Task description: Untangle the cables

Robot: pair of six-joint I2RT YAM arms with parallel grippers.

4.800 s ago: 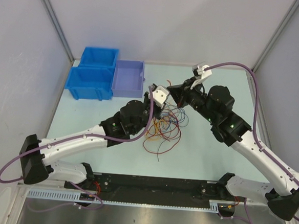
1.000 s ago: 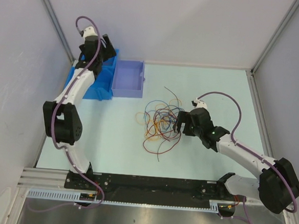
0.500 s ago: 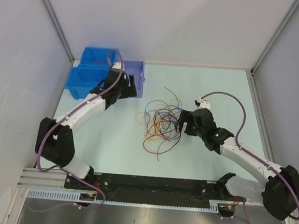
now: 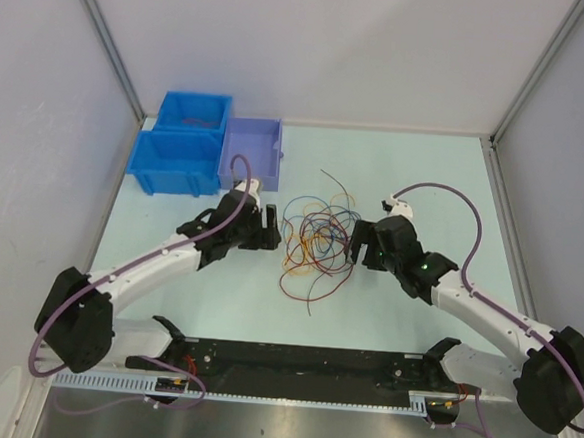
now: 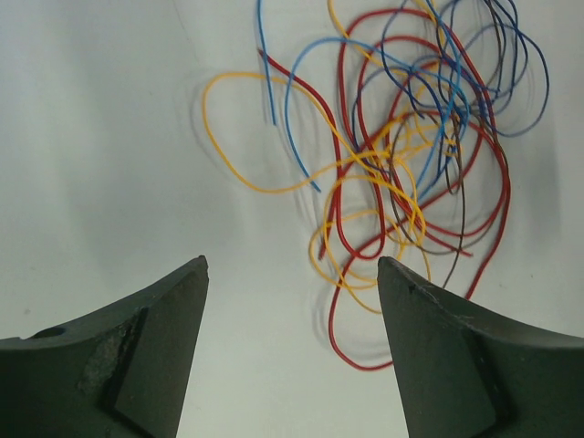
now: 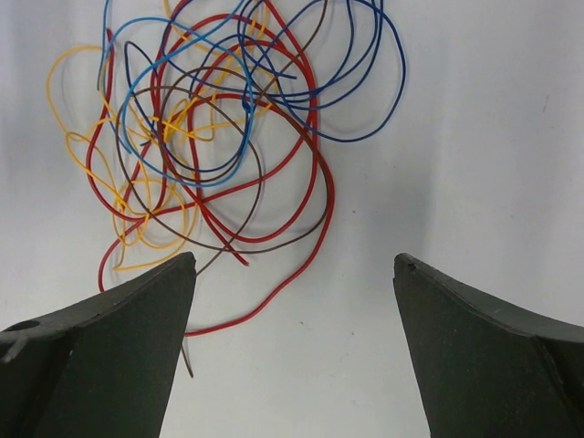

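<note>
Black fingers of the left gripper [image 5: 292, 265] and the right gripper [image 6: 295, 260] stand spread wide, holding nothing, over the pale table [image 4: 425, 178]. Between them, mid-frame in the top view, the cables [image 4: 316, 239] lie in one tangled heap of red, orange, blue and dark loops. Two blue bins [image 4: 181, 151] and a mauve bin [image 4: 252, 151] sit upper left.

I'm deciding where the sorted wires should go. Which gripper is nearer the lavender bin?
Left. The left gripper sits just in front of the lavender bin, at the left edge of the cables. The right gripper is across the tangle, farther away.
</note>
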